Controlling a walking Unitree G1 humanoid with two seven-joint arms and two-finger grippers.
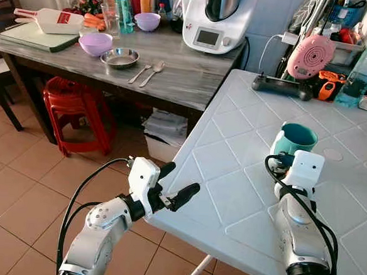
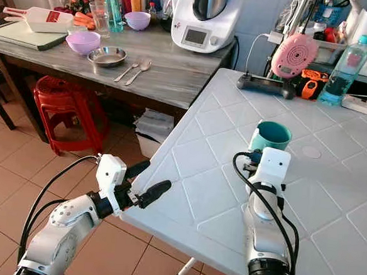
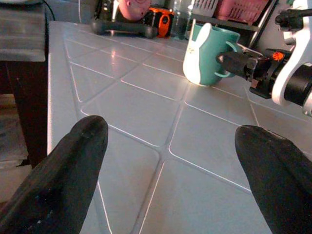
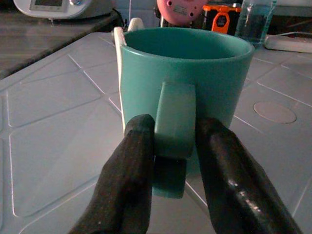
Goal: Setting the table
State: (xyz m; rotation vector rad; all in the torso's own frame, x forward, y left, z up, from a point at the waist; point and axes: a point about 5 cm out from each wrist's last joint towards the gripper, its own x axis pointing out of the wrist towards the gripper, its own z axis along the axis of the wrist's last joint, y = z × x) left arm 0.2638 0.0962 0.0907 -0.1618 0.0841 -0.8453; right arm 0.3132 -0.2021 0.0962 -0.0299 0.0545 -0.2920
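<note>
A teal mug (image 1: 295, 138) with a white rabbit shape on its side stands upright on the white tiled table (image 1: 229, 197). My right gripper (image 4: 174, 131) is shut on the mug's handle (image 4: 174, 117), one black finger on each side. The same mug (image 3: 207, 53) appears in the left wrist view with the right fingers on its handle. My left gripper (image 1: 182, 178) hovers open at the table's near left edge, nothing between its fingers, well short of the mug.
A wooden counter (image 1: 188, 75) at the back left holds purple bowls (image 1: 95, 43), a steel bowl (image 1: 120, 57), two spoons (image 1: 149, 72) and a white kitchen machine (image 1: 217, 20). Red stools (image 1: 78, 111) stand under it. A controller (image 1: 281, 88) and water bottle (image 1: 362, 73) sit at the table's far side.
</note>
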